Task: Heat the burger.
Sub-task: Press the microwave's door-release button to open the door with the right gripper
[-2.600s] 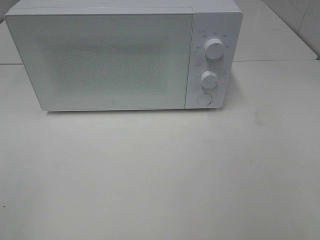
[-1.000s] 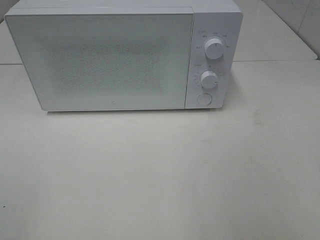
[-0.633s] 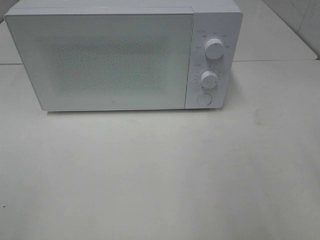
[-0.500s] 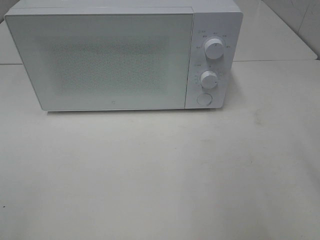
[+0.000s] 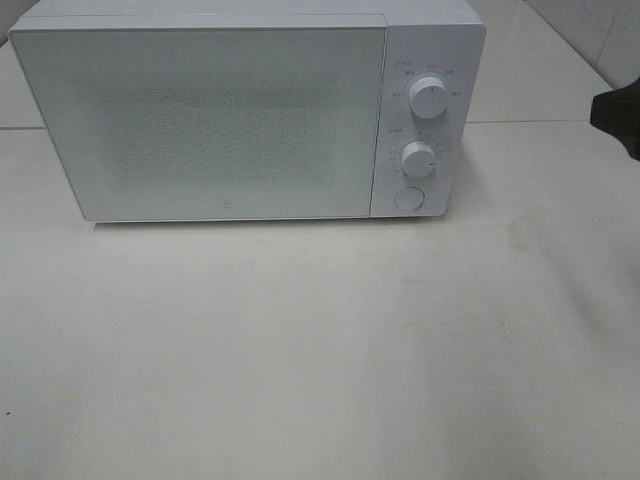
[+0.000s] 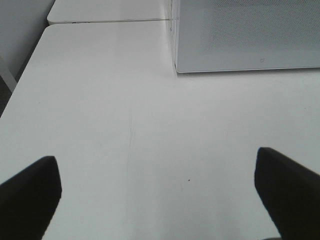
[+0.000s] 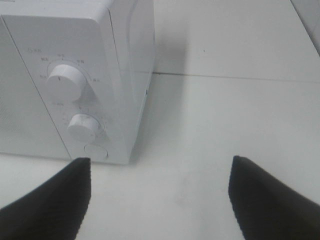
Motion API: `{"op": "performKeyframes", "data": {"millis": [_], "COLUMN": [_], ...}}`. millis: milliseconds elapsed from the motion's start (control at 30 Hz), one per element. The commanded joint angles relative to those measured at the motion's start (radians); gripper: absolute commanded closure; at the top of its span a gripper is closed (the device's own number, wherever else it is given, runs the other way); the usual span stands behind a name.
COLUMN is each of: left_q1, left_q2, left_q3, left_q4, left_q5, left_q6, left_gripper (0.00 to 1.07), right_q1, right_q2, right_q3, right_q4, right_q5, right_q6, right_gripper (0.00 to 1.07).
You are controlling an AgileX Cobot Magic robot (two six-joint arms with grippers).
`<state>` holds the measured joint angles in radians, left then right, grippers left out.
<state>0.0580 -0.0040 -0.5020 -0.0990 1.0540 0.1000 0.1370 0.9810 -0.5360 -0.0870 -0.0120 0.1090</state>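
The right arm point(image 5: 620, 115) has just edged in, right of the microwave point(image 5: 230, 120). Both pairs gape empty: the right fingers point(image 7: 55, 200) face its door button point(image 7: 96, 150), nearer than the left fingers point(image 6: 30, 195). No burger shows; perhaps it sits behind the shut door.

Microwave point(image 5: 230, 120) on table point(image 5: 320, 350), rear left

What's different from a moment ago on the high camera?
A dark part of the right arm has come into the high view at its right edge. The microwave stays shut, its upper knob and lower knob unturned; nothing grasped.
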Motion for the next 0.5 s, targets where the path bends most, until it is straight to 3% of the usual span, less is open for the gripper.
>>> {"op": "performKeyframes", "data": {"millis": [33,133,400,500], "left_q1": [-0.008,-0.008,-0.008,-0.008], "left_q2": [-0.021,-0.021,-0.021,-0.021], "left_q3": [0.003,0.003,0.003,0.003], "left_q4": [0.003,0.003,0.003,0.003], "left_q5": [-0.015,-0.015,-0.015,-0.015], "left_q6": [-0.007,-0.007,-0.007,-0.007], "left_gripper": [0.06,0.06,0.06,0.06], "right_q1": [-0.007,-0.006,-0.005,0.04], "right_q2": [0.067,0.153,0.292,0.361], "right_q3": [0.045,0.121,0.225,0.263], "right_q4": [-0.009,-0.001,0.105,0.201], "right_q5": [-0.199,-0.427,-0.708,-0.828], "right_q6": [0.011,0.001,-0.026,-0.05], "right_gripper": [0.34,0.34,0.34,0.34]}}
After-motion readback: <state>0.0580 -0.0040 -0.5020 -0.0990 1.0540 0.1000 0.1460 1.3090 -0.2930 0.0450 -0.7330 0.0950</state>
